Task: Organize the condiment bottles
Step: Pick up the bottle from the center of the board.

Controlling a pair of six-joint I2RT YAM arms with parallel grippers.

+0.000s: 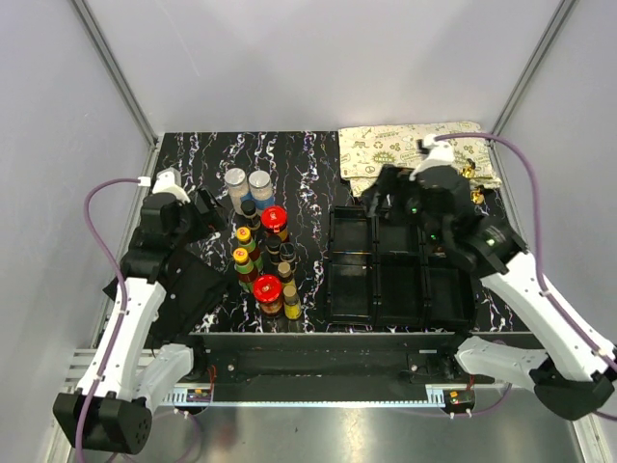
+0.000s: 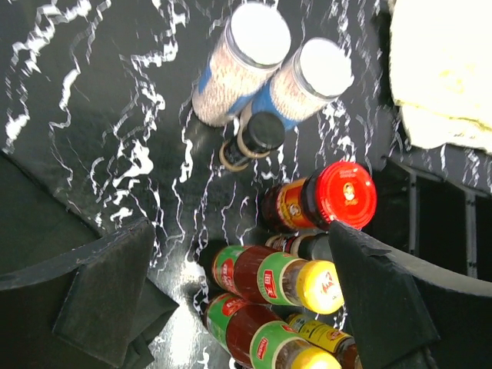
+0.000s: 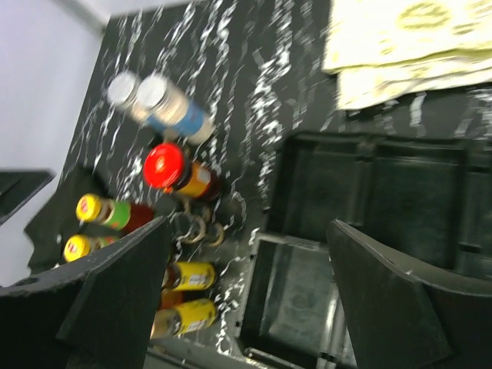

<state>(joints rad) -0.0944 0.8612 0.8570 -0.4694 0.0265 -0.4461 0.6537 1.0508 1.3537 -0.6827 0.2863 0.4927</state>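
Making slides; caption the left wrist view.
Open left gripper hovers over clustered condiment bottles on marbled black table.

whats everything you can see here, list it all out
shakers: two, grey lids, far end of the bottle cluster
red-lidded jars: two, dark, one mid-cluster, one nearer the front
yellow-capped sauces: at least two, green labels, cluster's left side
black-capped bottles: several, count unclear, through the cluster's middle
gold-spouted bottles: at least one, clear, by the cloth, partly hidden by the right arm
compartment trays: two, black, right of the cluster
patterned cloth: one, cream, far right
table: one, black with white veining
left hand: open, by the cluster
right hand: open, over the trays' far side
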